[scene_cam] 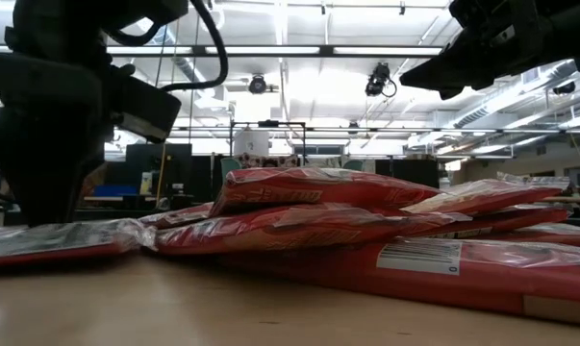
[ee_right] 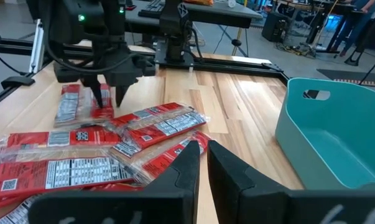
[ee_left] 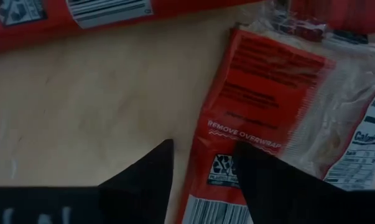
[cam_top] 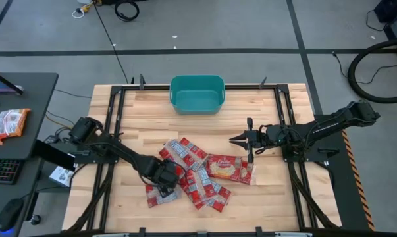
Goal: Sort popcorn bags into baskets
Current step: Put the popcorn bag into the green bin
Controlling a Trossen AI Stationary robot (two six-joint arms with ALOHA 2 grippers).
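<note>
Several red popcorn bags (cam_top: 198, 174) lie in an overlapping pile on the near half of the wooden table. The largest one, with a yellow popcorn picture (cam_top: 228, 168), is on the pile's right side. The teal basket (cam_top: 197, 93) stands at the far edge and holds nothing that I can see in the right wrist view (ee_right: 336, 137). My left gripper (cam_top: 165, 191) is open and points down at the pile's left near corner. Its fingers straddle the long edge of one bag (ee_left: 262, 81). My right gripper (cam_top: 234, 139) hovers shut above the table, right of the pile. My left gripper (ee_left: 203, 165) comes from above with one finger (ee_left: 153, 171) over bare wood and the other (ee_left: 259, 177) over the bag's red edge strip (ee_left: 221, 134). The bag lies flat on the table. I cannot tell whether the fingers touch it.
Black frame rails (cam_top: 112, 125) run along the table's left and right sides. Bare wood (cam_top: 152, 118) lies between the pile and the basket. A side desk to the left carries orange-white packets (cam_top: 7, 124), a keyboard (cam_top: 0, 170) and a mouse (cam_top: 8, 212).
</note>
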